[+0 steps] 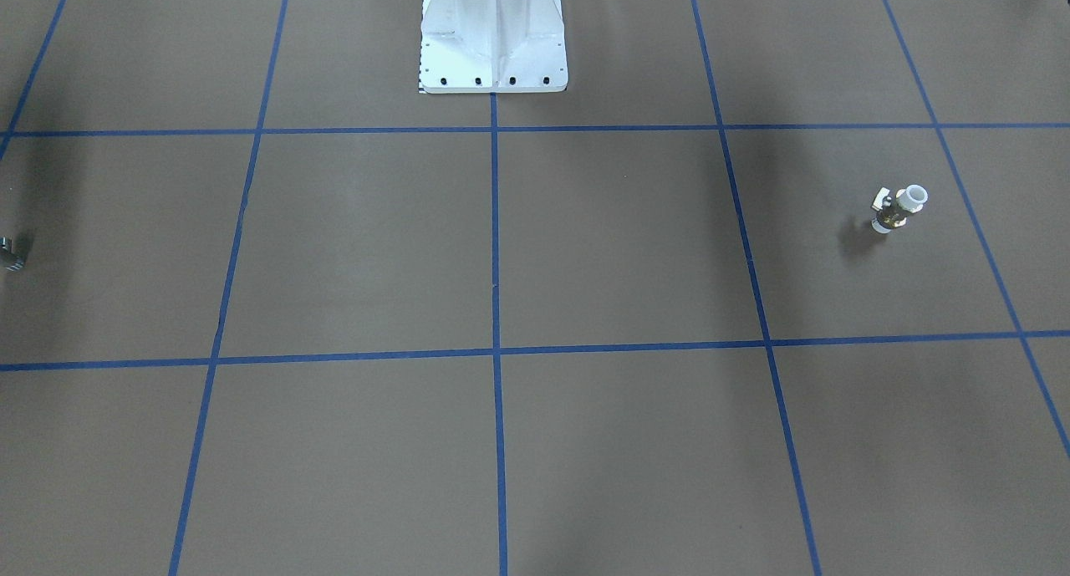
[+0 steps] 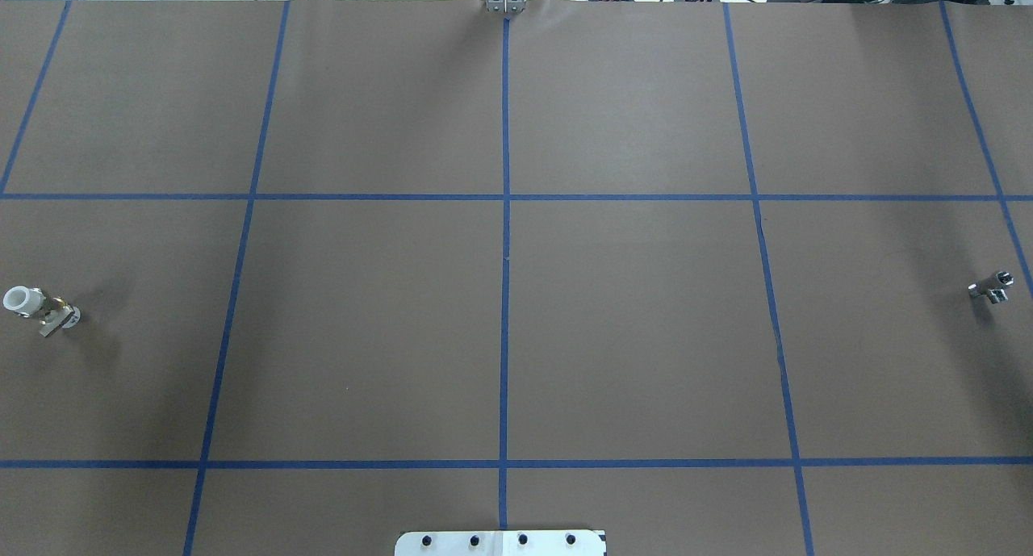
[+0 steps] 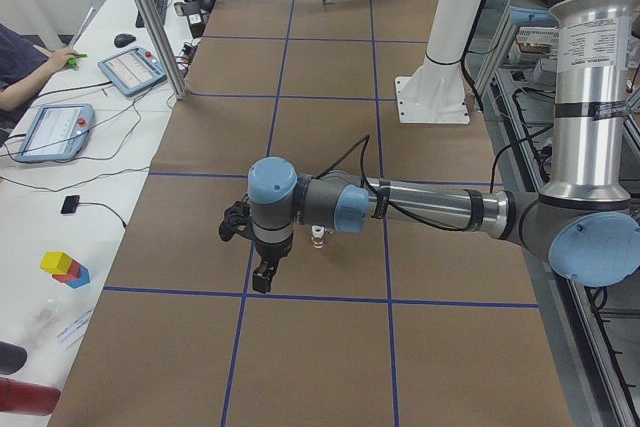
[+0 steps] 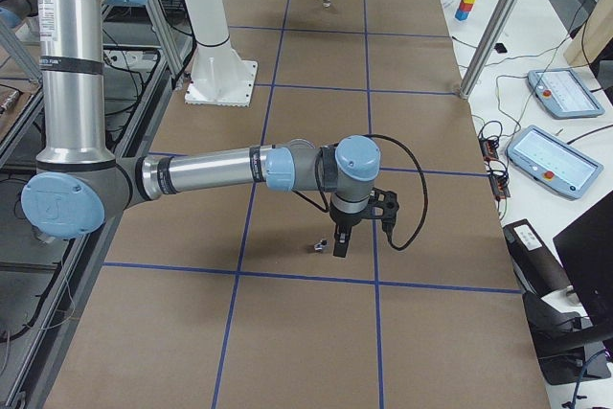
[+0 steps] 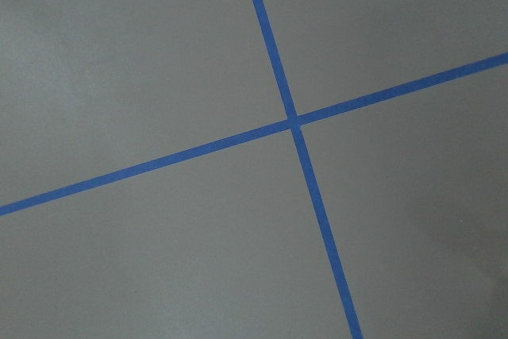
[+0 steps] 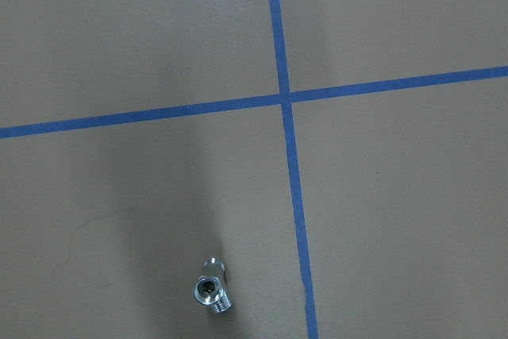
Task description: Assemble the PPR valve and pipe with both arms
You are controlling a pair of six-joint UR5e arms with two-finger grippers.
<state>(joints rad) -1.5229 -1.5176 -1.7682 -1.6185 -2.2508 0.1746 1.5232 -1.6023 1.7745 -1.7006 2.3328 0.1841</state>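
Left gripper (image 3: 262,277) hangs fingers-down over the brown table (image 2: 629,338). It shows only from the side, so you cannot tell whether its jaws are apart or together. Just beside it you find the PPR valve (image 2: 40,307), standing upright near the table's left end, white round end on top. Right gripper (image 4: 340,244) hangs the same way at the right end, and its jaws are wide apart. The pipe (image 6: 213,291) fitting lies on the table just beside it. Valve and pipe fitting sit well apart, neither one held.
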